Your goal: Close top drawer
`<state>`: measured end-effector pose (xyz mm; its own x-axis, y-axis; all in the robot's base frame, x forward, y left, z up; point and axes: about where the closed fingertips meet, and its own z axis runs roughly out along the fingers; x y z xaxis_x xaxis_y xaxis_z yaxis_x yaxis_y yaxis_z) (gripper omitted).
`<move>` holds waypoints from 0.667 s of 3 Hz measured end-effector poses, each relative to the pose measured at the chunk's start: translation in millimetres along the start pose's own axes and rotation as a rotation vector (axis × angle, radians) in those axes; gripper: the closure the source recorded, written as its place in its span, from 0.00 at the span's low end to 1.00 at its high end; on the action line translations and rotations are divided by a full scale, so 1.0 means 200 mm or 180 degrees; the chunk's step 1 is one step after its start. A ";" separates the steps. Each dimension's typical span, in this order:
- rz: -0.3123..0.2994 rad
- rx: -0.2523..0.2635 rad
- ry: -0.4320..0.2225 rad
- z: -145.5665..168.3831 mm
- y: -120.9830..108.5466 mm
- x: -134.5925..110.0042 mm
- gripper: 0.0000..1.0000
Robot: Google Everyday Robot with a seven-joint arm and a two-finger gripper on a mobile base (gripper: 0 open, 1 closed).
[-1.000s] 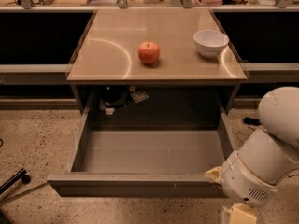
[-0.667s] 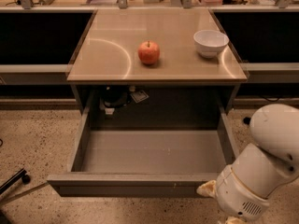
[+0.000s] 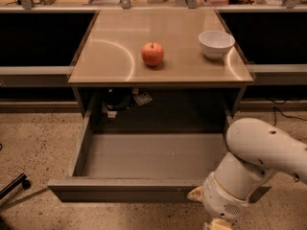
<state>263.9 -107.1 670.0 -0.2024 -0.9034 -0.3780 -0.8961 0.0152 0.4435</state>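
The top drawer (image 3: pixel 124 189) is a wide, shallow grey metal drawer. It stands pulled far out from under the table, and its inside is nearly empty. My white arm (image 3: pixel 254 166) comes in from the lower right and covers the right end of the drawer's front panel. My gripper (image 3: pixel 218 223) is at the bottom edge of the view, just in front of and below that panel. Only its cream-coloured base shows; the rest is cut off by the frame.
A red apple (image 3: pixel 152 54) and a white bowl (image 3: pixel 216 43) sit on the tan tabletop (image 3: pixel 110 47) above the drawer. A dark object and a tag (image 3: pixel 120 99) lie in the drawer at the back. A black caster leg (image 3: pixel 14 186) is on the floor at left.
My arm has moved down and to the left along the drawer's front panel, and the gripper has sunk towards the bottom edge. The drawer stands as far out as before.
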 end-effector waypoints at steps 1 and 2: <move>-0.0052 0.0126 0.0064 0.02 -0.23 0.00 0.00; -0.0052 0.0127 0.0064 0.02 -0.23 0.00 0.00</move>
<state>303.5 -105.6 647.3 -0.1798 -0.9121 -0.3684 -0.9144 0.0169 0.4045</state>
